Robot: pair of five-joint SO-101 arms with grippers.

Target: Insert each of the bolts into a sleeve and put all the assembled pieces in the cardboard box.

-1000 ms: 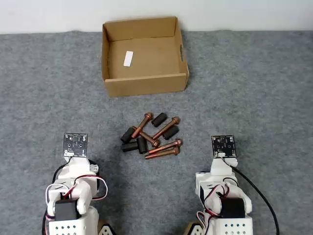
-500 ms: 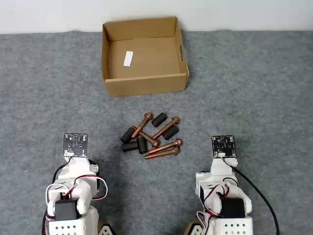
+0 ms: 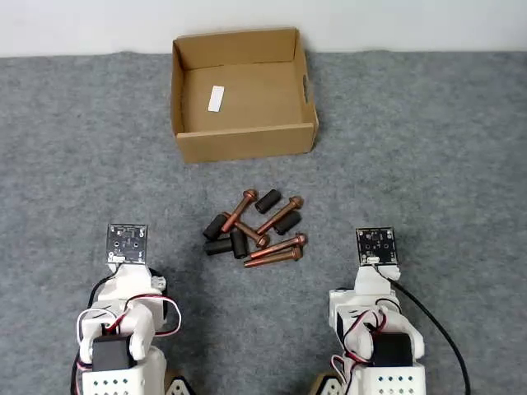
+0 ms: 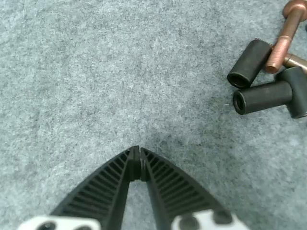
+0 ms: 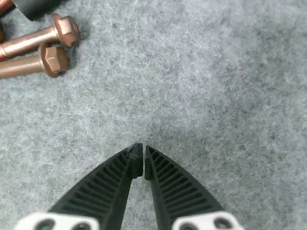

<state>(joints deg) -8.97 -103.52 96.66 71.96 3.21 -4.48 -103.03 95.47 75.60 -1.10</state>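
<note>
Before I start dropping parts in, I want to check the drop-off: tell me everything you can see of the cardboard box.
The cardboard box is a shallow, open-topped brown tray, roughly square, sitting slightly skewed on the grey carpet at the table's far side. A small white label lies on its floor; a slot is cut in one side wall. The bolts and sleeves lie in a pile apart from it.

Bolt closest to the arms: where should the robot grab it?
The bolt lies flat, so probably come from above with the right gripper across the shaft, just behind the head. The gap to its neighbour is widest there.
</note>
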